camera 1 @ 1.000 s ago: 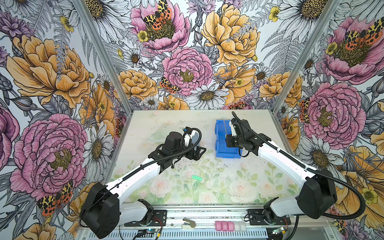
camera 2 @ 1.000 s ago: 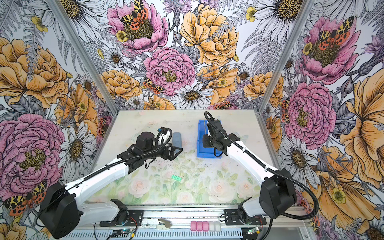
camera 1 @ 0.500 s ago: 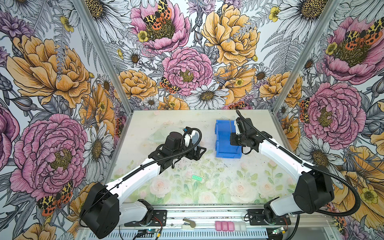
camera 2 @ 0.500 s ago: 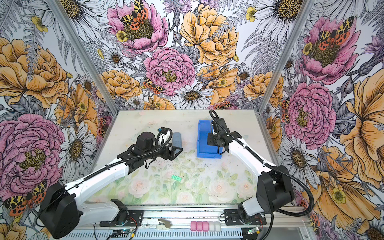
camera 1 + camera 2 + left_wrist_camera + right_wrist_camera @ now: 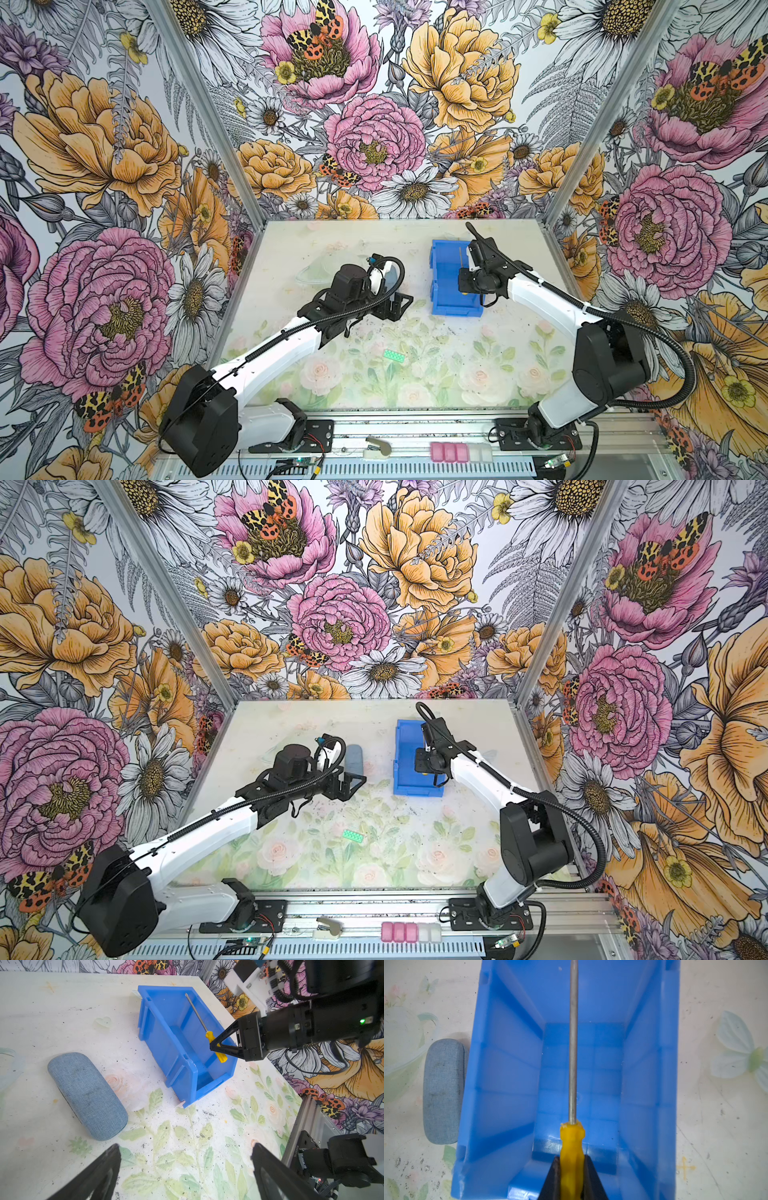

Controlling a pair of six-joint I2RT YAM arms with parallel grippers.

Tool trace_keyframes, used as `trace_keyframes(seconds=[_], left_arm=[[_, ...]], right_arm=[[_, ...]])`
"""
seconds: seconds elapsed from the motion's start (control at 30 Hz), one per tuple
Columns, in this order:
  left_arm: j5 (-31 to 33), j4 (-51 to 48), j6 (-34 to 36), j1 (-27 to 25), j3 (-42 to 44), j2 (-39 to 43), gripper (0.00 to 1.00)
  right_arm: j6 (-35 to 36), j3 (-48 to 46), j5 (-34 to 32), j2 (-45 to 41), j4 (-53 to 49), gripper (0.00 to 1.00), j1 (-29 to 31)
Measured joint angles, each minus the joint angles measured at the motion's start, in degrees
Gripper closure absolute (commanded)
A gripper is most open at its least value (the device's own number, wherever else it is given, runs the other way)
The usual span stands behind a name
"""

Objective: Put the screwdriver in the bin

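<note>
Clenched on the yellow handle, my right hand (image 5: 214, 1045) grips the screwdriver (image 5: 204, 1027) between both fingertips, which press on the handle from either side just behind its front collar. I hold the tool over the open inside of the bin (image 5: 508, 1064), clear of the floor. In a top view its thin shaft (image 5: 460, 258) points to 12 o'clock, toward the tall back wall, and the handle end sits at 6 o'clock, over the lower-cut front. I cannot tell whether the tip touches the back wall.

On the desk (image 5: 519, 249) the blue bin stands at about 1 o'clock from the middle, upright, with nothing lying in it.

My left hand (image 5: 186, 1147) hangs spread wide with nothing between its fingers, well above the desk at about 9 o'clock from the bin and apart from it. A grey-blue case (image 5: 87, 1095) lies flat near the bin's side, also at about 9 o'clock, not touching it. A small green brick (image 5: 393, 356) lies alone at about 7 o'clock from the bin, well apart from both hands.
</note>
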State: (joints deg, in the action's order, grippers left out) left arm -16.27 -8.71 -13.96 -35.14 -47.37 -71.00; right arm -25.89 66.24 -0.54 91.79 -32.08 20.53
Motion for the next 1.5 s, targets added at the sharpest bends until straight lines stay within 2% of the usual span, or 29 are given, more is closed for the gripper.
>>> trace_keyframes(seconds=[0.37, 1.0, 1.23, 1.5], left_arm=[[0.4, 0.0, 0.0, 0.2, 0.0, 0.2, 0.01], [0.4, -0.1, 0.3, 4.3, 0.6, 2.0, 0.01], [0.6, -0.5, 0.7, 6.6, 1.3, 4.0, 0.01], [3.9, -1.0, 1.1, 11.3, 3.4, 7.0, 0.01]], right_arm=[[-0.2, 0.9, 0.6, 5.7, 2.6, 1.00, 0.1], [-1.2, 1.2, -0.8, 3.8, 3.3, 0.54, 2.0], [-0.9, 0.5, -2.8, -2.3, 3.4, 0.40, 2.1], [0.7, -3.8, -6.4, -10.9, 3.7, 0.27, 1.6]])
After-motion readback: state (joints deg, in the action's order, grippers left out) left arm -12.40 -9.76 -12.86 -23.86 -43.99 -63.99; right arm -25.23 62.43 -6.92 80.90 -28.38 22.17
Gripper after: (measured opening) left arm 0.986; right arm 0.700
